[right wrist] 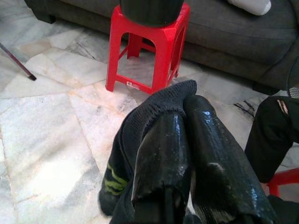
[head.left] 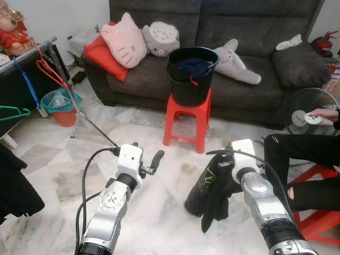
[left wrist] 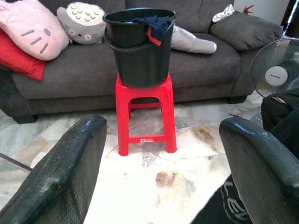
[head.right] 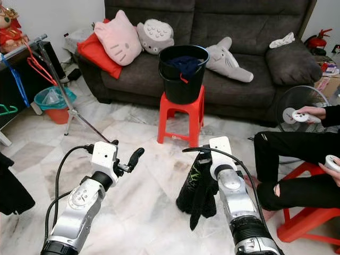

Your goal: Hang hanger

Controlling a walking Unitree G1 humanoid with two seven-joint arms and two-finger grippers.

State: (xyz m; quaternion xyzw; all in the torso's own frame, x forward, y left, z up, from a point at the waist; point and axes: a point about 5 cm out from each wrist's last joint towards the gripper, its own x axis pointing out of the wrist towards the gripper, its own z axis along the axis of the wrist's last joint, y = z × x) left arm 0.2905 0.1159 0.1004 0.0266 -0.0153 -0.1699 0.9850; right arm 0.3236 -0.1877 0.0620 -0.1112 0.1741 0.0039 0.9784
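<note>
A red hanger (head.left: 49, 71), a blue hanger (head.left: 27, 87) and a green hanger (head.left: 14, 112) hang on a clothes rack (head.left: 32, 49) at the far left. My left gripper (head.left: 147, 152) is held out open over the marble floor, with nothing between its fingers (left wrist: 70, 172). My right gripper (right wrist: 183, 109) is shut on a black garment with green print (head.left: 208, 192), which droops below it. Both grippers are well to the right of the rack, facing the sofa.
A black bucket of dark clothes (head.left: 190, 78) stands on a red stool (head.left: 186, 121) before the grey sofa (head.left: 255, 79). A person sits at the right on another red stool (head.left: 319, 218), holding white controllers (head.left: 312, 118). A fan (head.left: 304, 106) and a teal bin (head.left: 59, 102) stand nearby.
</note>
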